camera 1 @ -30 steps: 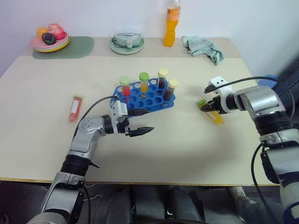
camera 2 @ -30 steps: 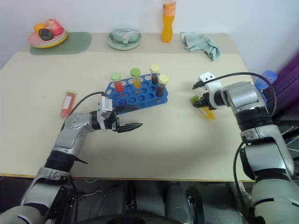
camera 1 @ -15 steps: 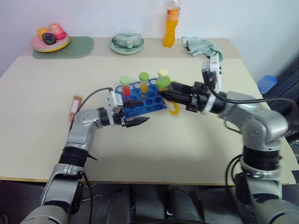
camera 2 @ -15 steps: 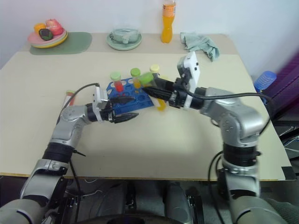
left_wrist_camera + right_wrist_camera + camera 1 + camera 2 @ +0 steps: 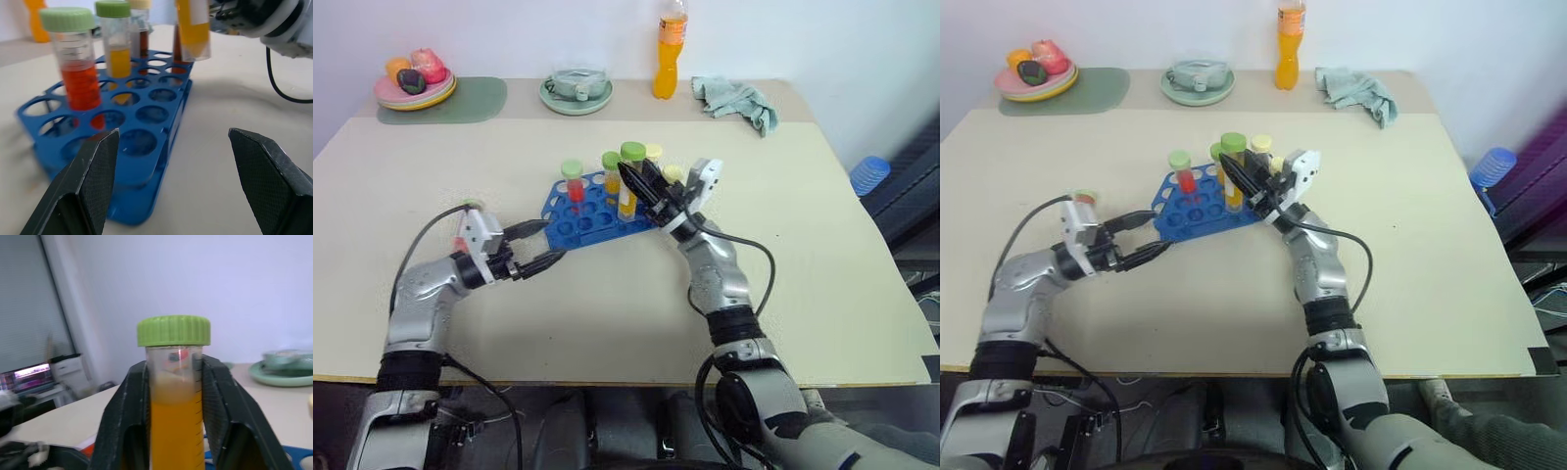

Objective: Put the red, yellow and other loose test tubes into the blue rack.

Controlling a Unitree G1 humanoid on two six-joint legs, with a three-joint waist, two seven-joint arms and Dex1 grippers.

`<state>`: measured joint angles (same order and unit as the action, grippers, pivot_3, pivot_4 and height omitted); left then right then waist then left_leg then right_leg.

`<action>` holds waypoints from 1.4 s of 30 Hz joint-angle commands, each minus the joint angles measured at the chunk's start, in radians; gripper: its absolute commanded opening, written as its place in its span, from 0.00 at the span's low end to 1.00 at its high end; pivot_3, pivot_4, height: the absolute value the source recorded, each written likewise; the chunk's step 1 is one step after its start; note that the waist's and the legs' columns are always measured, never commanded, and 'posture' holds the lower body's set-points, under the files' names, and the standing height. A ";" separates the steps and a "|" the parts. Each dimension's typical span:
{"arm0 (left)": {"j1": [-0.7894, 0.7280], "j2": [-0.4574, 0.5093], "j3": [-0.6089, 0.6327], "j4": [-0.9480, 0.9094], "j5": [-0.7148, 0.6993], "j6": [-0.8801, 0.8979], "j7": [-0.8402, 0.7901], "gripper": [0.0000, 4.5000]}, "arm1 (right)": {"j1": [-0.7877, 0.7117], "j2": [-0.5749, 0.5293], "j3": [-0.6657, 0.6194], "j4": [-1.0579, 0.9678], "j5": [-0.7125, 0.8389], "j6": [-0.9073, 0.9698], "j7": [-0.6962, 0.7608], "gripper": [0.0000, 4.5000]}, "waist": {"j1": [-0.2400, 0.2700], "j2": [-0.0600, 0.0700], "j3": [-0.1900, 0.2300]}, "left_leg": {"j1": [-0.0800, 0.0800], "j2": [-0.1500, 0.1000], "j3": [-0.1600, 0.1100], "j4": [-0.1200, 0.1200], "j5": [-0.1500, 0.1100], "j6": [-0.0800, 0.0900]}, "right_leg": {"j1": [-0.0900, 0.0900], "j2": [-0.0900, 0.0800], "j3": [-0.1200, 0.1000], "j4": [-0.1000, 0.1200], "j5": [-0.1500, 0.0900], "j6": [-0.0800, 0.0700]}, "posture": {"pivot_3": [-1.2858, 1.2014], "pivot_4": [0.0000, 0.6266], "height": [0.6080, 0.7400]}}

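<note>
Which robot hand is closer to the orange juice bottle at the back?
Right. The right gripper, holding a yellow tube, is over the blue rack toward the bottle; the left gripper is farther off.

Stuff you can't really make out here

The red tube [image 5: 470, 209] at the frame's middle left is mostly hidden behind the left hand [image 5: 540, 260], just its cap peeks out. The yellow tube [image 5: 177, 401] is cut off by the bottom edge in the right wrist view. The dark tubes [image 5: 654, 157] sit half hidden behind the right hand [image 5: 639, 183].
</note>
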<state>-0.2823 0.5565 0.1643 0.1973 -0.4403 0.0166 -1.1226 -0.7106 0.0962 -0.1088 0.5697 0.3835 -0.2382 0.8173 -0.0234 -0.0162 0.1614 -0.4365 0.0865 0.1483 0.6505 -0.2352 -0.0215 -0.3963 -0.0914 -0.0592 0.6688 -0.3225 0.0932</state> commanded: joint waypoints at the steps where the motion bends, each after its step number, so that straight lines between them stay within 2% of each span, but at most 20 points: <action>1: 0.027 0.019 0.033 -0.083 -0.030 0.022 0.024 0.81 | -0.074 0.030 -0.011 0.137 -0.024 -0.159 -0.006 0.18 | -0.001 0.000 0.000 | 0.000 0.000 0.000 0.000 0.000 0.000 | 0.000 0.000 0.000 0.000 0.000 0.000 | 0.52 0.24 1.00; 12: 0.113 0.070 0.088 -0.244 -0.058 0.094 0.098 0.81 | -0.186 0.021 -0.043 0.482 -0.080 -0.375 -0.043 0.18 | -0.028 0.000 0.000 | 0.001 0.000 -0.001 -0.001 0.001 -0.002 | 0.000 0.000 0.000 0.002 0.000 0.000 | 0.52 0.24 1.00; 23: 0.134 0.076 0.081 -0.344 -0.071 0.153 0.162 0.81 | -0.191 0.023 -0.043 0.574 -0.134 -0.479 -0.069 0.18 | -0.024 0.000 0.000 | 0.002 0.000 -0.001 0.000 0.001 -0.002 | 0.001 0.000 0.000 0.003 0.000 0.000 | 0.52 0.24 1.00; 27: 0.134 0.072 0.084 -0.343 -0.081 0.159 0.170 0.81 | -0.169 0.039 -0.052 0.570 -0.119 -0.499 -0.025 0.18 | -0.024 0.000 0.000 | 0.002 0.000 -0.001 0.000 0.001 -0.002 | 0.001 0.000 0.000 0.003 0.000 0.000 | 0.52 0.24 1.00; 32: 0.125 0.063 0.105 -0.344 -0.093 0.188 0.226 0.81 | -0.155 0.049 -0.054 0.553 -0.117 -0.496 -0.009 0.72 | -0.026 0.000 0.000 | 0.002 0.000 -0.001 -0.001 0.001 -0.002 | 0.001 0.000 0.000 0.003 0.000 0.000 | 0.52 0.24 1.00; 34: 0.121 0.065 0.099 -0.332 -0.045 0.176 0.275 0.81 | -0.145 0.050 -0.037 0.531 -0.140 -0.506 -0.023 0.92 | -0.027 0.000 0.000 | 0.002 0.000 -0.003 -0.001 0.001 -0.002 | 0.001 0.000 0.001 0.003 0.000 0.000 | 0.52 0.24 1.00; 42: 0.088 -0.008 0.103 -0.335 0.128 0.123 0.562 0.81 | -0.023 0.041 0.065 0.301 -0.177 -0.436 -0.012 0.92 | -0.023 0.000 0.000 | 0.002 0.000 -0.004 -0.001 0.001 -0.002 | 0.001 -0.001 0.001 0.002 0.000 0.000 | 0.52 0.24 1.00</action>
<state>-0.1786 0.5482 0.2389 -0.1013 -0.3508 0.1581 -0.6245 -0.7517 0.1254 -0.0740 0.9427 0.2165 -0.6846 0.8001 -0.0463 -0.0159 0.1613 -0.4345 0.0868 0.1441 0.6495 -0.2340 -0.0235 -0.3955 -0.0920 -0.0585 0.6715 -0.3225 0.0930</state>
